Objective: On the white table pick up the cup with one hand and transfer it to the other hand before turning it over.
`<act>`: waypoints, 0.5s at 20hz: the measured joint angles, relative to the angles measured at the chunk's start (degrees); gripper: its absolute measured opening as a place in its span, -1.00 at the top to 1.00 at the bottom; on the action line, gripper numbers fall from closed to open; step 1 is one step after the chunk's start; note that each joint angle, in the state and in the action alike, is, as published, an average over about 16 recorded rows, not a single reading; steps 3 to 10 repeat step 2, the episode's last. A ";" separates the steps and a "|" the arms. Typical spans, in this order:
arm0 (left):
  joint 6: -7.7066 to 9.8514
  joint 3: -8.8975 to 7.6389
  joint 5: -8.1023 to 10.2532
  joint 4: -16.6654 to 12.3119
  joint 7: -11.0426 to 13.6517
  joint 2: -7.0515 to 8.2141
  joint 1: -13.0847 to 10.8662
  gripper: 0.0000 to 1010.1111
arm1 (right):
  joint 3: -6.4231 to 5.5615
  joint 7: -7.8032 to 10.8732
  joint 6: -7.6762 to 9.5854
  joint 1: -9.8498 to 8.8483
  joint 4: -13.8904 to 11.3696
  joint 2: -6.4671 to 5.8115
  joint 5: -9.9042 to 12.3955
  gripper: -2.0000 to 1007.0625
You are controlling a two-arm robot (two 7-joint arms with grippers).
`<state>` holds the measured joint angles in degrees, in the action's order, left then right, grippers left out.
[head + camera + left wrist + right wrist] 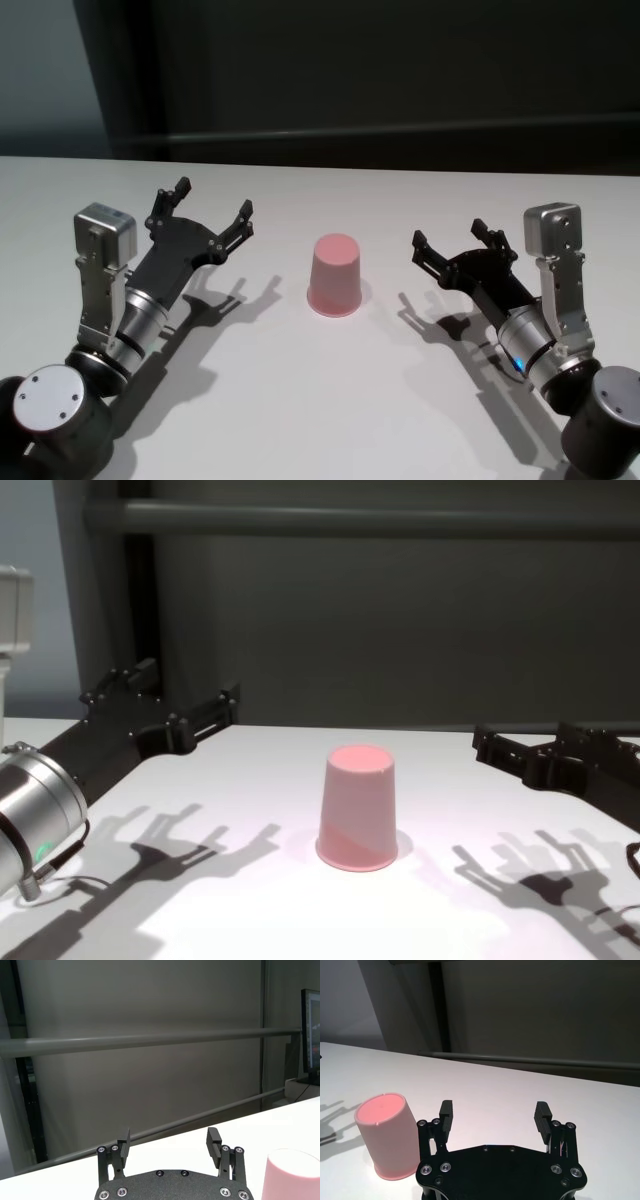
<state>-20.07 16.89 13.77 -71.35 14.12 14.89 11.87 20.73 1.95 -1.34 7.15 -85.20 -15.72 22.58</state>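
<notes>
The pink cup (335,274) sits upside down on the white table (330,400). The left gripper (212,210) and right gripper (457,240) wait beside it, fingers wide, holding nothing.

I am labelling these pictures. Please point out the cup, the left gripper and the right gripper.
cup (335,277): head view, on its side wall; it stands upside down.
left gripper (210,212): head view, midway between its open fingertips.
right gripper (450,236): head view, midway between its open fingertips.
</notes>
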 joint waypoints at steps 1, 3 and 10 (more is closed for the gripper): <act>0.00 0.00 0.00 0.00 0.00 0.00 0.00 -0.99 | 0.00 0.00 0.00 0.00 0.00 0.00 0.00 -0.99; 0.00 0.00 0.00 0.00 0.00 0.00 0.00 -0.99 | 0.01 0.00 0.01 0.00 0.00 0.00 0.01 -0.99; 0.00 0.00 0.00 0.00 0.00 0.00 0.00 -0.99 | 0.01 0.00 0.01 0.00 0.00 0.00 0.01 -0.99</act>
